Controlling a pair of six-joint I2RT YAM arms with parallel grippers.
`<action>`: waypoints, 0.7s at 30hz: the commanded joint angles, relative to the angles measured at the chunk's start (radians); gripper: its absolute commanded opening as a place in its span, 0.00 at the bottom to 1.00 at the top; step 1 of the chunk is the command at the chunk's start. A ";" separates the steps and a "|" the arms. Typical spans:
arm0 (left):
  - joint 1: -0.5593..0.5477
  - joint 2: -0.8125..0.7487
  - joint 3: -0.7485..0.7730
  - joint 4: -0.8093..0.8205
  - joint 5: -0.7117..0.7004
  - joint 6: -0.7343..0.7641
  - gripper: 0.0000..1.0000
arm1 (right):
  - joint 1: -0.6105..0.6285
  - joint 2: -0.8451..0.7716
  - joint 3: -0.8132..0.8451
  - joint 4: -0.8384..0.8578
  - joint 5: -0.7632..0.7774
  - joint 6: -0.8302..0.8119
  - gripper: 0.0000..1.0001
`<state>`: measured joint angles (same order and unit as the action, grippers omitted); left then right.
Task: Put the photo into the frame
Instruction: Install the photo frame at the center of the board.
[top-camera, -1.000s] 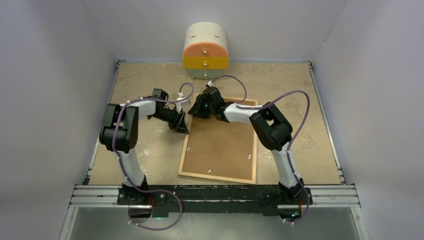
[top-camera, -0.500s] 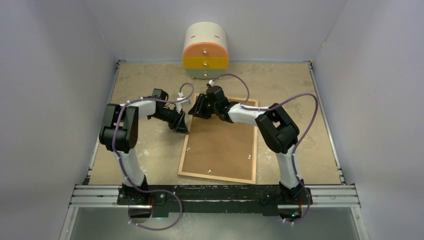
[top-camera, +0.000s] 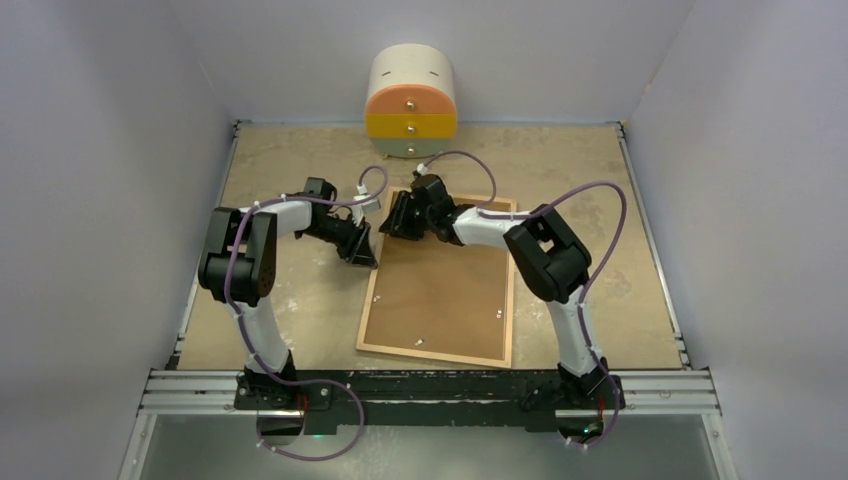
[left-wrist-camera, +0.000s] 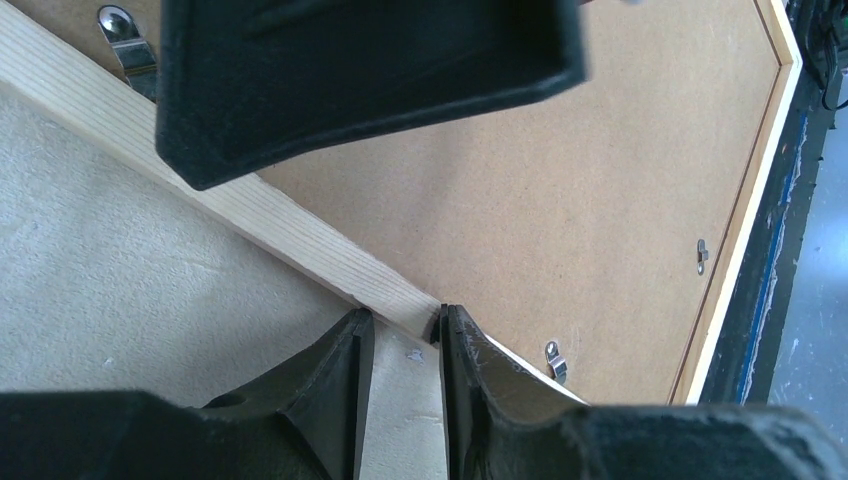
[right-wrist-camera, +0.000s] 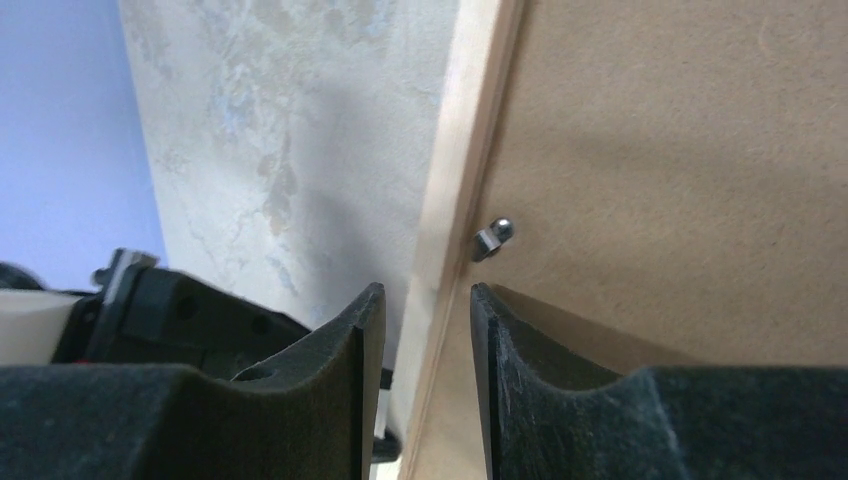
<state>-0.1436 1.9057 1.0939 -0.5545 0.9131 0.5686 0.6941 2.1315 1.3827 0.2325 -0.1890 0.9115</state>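
Observation:
The light wood frame (top-camera: 368, 305) lies face down on the table, with its brown backing board (top-camera: 440, 290) on top. The photo is hidden. My left gripper (top-camera: 365, 255) is at the frame's left border about midway along it. In the left wrist view it (left-wrist-camera: 400, 320) is shut on that wooden border (left-wrist-camera: 300, 235), one finger on each side. My right gripper (top-camera: 392, 222) is at the far left corner. In the right wrist view it (right-wrist-camera: 425, 290) straddles the border (right-wrist-camera: 455, 170), narrowly open, with a slit beside its left finger.
A round cream, orange and yellow drawer cabinet (top-camera: 411, 100) stands at the back wall, just beyond the frame. Small metal clips (left-wrist-camera: 555, 360) sit along the backing's edge; one (right-wrist-camera: 492, 238) is just ahead of the right fingers. Walls enclose the table on both sides.
The right arm's elbow swung out and back and its gripper shifted slightly right at the frame's corner. The left arm and the frame have not moved.

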 joint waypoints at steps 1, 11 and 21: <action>-0.024 0.038 -0.028 -0.018 -0.108 0.064 0.31 | -0.004 0.030 0.048 -0.018 0.029 -0.023 0.39; -0.025 0.038 -0.032 -0.025 -0.104 0.071 0.30 | -0.004 0.043 0.022 0.020 0.072 -0.020 0.37; -0.032 0.041 -0.041 -0.027 -0.102 0.078 0.29 | -0.004 0.067 0.038 0.036 0.081 -0.016 0.35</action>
<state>-0.1436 1.9057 1.0943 -0.5591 0.9138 0.5690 0.6933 2.1700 1.4010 0.2687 -0.1467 0.9081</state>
